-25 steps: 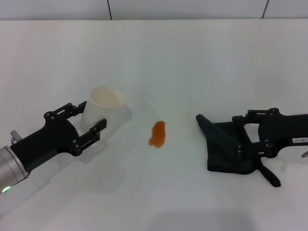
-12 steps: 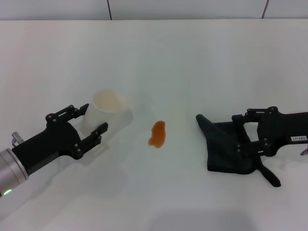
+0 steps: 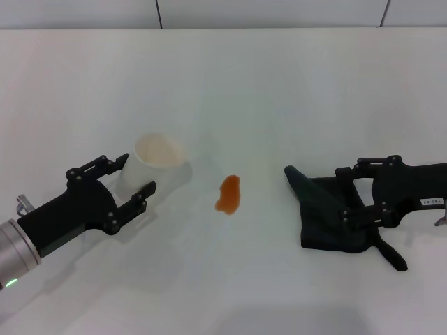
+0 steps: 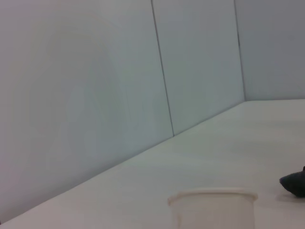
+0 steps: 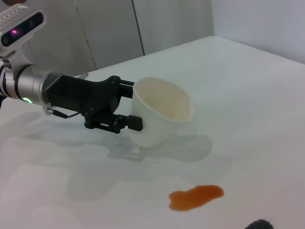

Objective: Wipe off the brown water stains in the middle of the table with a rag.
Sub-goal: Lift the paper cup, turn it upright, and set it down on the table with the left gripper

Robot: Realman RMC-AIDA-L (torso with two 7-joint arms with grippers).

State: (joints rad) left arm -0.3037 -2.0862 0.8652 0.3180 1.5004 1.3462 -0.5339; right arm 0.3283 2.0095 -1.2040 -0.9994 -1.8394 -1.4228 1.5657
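Observation:
The brown water stains (image 3: 228, 194) are one small orange-brown blot in the middle of the white table (image 3: 279, 91), also low in the right wrist view (image 5: 196, 196). To its right lies the dark rag (image 3: 323, 213), flat with a thin strip trailing toward me. My right gripper (image 3: 345, 195) hovers open over the rag's right part, one finger on each side. At the left, my left gripper (image 3: 138, 172) is shut on a white paper cup (image 3: 155, 164), which the right wrist view shows tilted (image 5: 162, 114).
The cup's rim (image 4: 212, 195) fills the bottom of the left wrist view, with a tip of the rag (image 4: 295, 183) beyond it. A grey panelled wall (image 3: 209, 12) runs along the table's far edge.
My left gripper has drawn back slightly toward me with the cup in it. The right gripper and the rag have hardly moved.

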